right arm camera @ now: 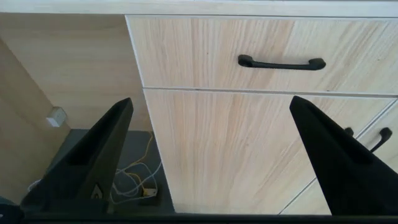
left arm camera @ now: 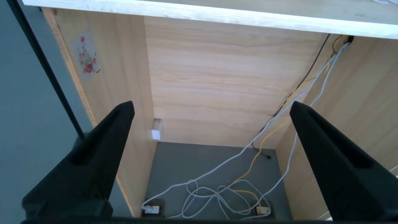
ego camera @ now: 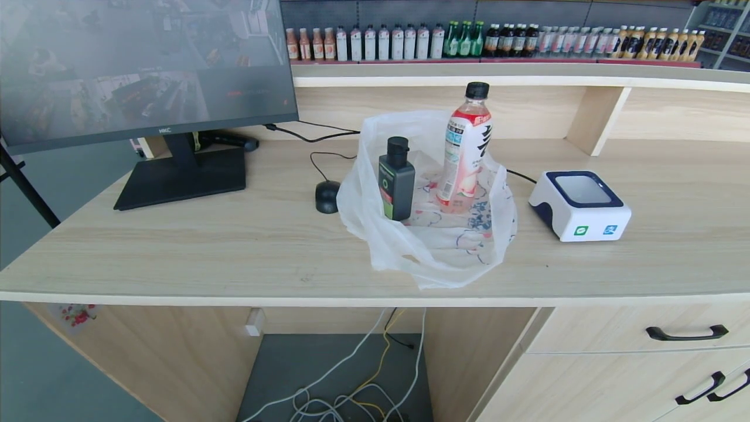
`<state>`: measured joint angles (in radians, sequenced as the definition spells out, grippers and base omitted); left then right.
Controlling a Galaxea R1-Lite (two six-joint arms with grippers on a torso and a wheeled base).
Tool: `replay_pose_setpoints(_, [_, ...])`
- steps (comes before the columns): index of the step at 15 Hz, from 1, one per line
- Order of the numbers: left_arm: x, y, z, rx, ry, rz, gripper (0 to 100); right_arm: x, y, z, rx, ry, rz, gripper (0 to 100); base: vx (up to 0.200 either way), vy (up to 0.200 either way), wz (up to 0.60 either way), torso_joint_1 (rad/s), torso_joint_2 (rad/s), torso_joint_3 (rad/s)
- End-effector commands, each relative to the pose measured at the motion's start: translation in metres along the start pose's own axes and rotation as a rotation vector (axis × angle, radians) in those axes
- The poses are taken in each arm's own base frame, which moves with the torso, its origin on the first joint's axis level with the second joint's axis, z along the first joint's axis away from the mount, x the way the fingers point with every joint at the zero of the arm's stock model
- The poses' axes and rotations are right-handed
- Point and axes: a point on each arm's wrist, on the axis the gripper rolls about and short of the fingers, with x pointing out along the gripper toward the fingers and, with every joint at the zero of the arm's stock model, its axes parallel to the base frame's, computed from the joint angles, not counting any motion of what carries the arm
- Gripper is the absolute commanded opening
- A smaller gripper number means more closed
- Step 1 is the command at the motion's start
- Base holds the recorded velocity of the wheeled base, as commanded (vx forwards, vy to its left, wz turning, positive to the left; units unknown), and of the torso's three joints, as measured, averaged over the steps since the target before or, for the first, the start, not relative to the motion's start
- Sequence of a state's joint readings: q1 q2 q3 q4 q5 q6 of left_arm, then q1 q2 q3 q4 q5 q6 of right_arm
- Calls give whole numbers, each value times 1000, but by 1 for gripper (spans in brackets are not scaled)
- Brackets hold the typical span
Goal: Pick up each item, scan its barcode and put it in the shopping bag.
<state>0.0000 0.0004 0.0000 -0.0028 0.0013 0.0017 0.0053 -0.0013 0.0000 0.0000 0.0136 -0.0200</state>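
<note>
Closest in, the left gripper (left arm camera: 211, 109) hangs low before the counter's open knee space, its jaws wide apart, and through the gap a tangle of white and yellow cables (left arm camera: 214, 186) lies on the grey floor. The right gripper (right arm camera: 211, 102) sits equally low on the robot's right, jaws also spread wide, facing a pale wooden drawer front with a black handle (right arm camera: 281, 63). Above them runs the front edge of the light wooden counter (ego camera: 234, 246). The shopping bag (ego camera: 433, 258), thin white plastic with a faint printed pattern, sits open on the counter near the middle, its mouth slumped outward. Two items stand upright inside it. The dark bottle (ego camera: 396, 187) with a black cap and green label is on the robot's left. The pink drink bottle (ego camera: 466, 152) with a black cap is taller, just beside it on the right and a little farther back. On the robot's right of the bag, near it but apart, rests the white and navy barcode scanner (ego camera: 580, 205), its window facing up and a black cord leading from behind the bag toward it. A black mouse (ego camera: 327, 196) lies just beside the bag on the left; whether they touch cannot be told. Farther left stands a monitor (ego camera: 140, 64) on a flat black base. Behind runs a raised ledge, and beyond it a shelf (ego camera: 498, 60) lined with rows of drink bottles.
</note>
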Motion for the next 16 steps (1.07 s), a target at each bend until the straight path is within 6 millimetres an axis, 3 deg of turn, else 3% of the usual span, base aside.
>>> replay_pose_setpoints(1, [0,0,0,0,-1,0,100,0,0,0,0,1,1,100,-200,0,0,12,7,2])
replay_pose_setpoints(6, [0,0,0,1,-1,-1,100,0,0,0,2,1,1,100,-40,0,0,5,1,-1])
replay_pose_setpoints(16, [0,0,0,0,-1,0,100,0,0,0,3,1,1,100,0,-200,0,4,4,1])
